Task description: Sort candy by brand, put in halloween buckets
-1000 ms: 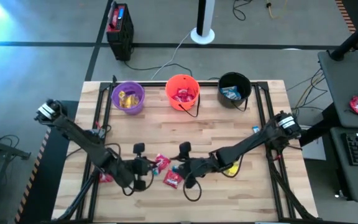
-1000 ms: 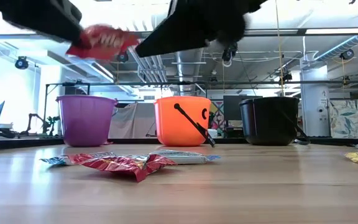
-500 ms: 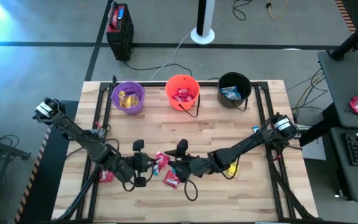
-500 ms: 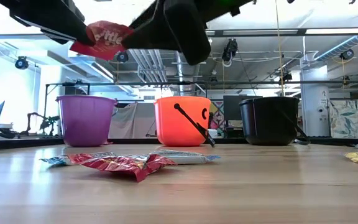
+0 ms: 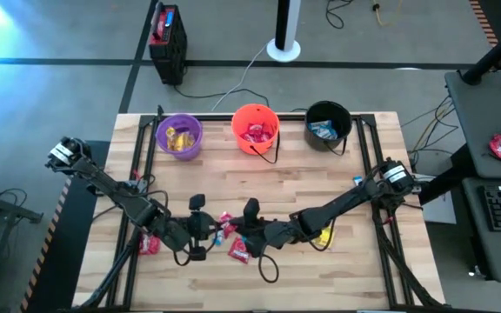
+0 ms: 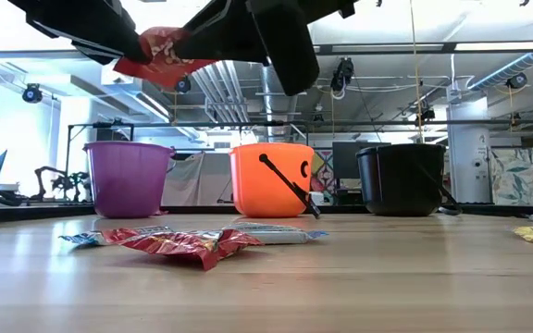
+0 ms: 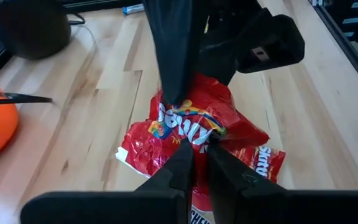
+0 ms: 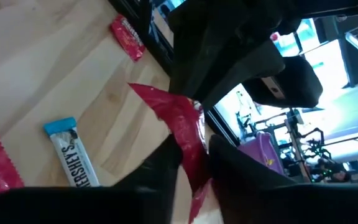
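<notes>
- Left wrist view: left gripper (image 7: 196, 148) pinched shut on the red packet (image 7: 191, 127) — right gripper (image 8: 193, 163) closing on its other edge.
- Right wrist view alone shows a blue-and-white bar (image 8: 72, 154) on the table (image 8: 55, 74).

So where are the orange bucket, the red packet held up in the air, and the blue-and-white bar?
orange bucket (image 6: 271, 180), low view, front wall.
red packet (image 7: 194, 124), left wrist view, printed face.
blue-and-white bar (image 8: 73, 157), right wrist view, wrapper middle.
</notes>
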Robot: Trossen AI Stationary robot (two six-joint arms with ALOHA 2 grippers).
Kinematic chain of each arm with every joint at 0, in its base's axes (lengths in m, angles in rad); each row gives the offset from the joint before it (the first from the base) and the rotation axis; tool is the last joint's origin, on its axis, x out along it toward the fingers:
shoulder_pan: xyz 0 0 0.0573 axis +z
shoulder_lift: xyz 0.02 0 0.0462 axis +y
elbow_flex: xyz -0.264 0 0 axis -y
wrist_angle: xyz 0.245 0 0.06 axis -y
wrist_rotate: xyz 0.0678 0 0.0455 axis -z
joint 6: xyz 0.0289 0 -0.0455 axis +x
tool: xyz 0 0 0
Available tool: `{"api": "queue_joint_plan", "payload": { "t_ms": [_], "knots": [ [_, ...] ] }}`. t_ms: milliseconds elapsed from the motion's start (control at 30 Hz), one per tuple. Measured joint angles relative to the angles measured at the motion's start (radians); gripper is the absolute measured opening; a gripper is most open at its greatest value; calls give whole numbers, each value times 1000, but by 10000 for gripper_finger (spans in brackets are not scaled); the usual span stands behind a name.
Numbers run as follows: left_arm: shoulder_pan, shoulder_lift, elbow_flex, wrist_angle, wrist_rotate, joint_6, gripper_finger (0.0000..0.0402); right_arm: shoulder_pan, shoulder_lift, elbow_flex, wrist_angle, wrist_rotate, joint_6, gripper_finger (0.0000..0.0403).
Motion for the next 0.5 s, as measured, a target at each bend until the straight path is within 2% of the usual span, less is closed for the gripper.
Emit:
{"api": "queue_joint_plan", "payload": {
  "t_ms": [133, 267, 500],
  "knots": [
    [1, 0, 0, 4, -32, -1, 14, 0, 0, 4, -12, 6, -16, 24],
    [0, 0, 0, 5, -47, -12, 40, -2, 0, 5, -12, 8, -13, 16],
    [1, -16, 2, -46, -73, 27, 147, -18, -4, 5, -46, 34, 15, 13]
  ]
}}
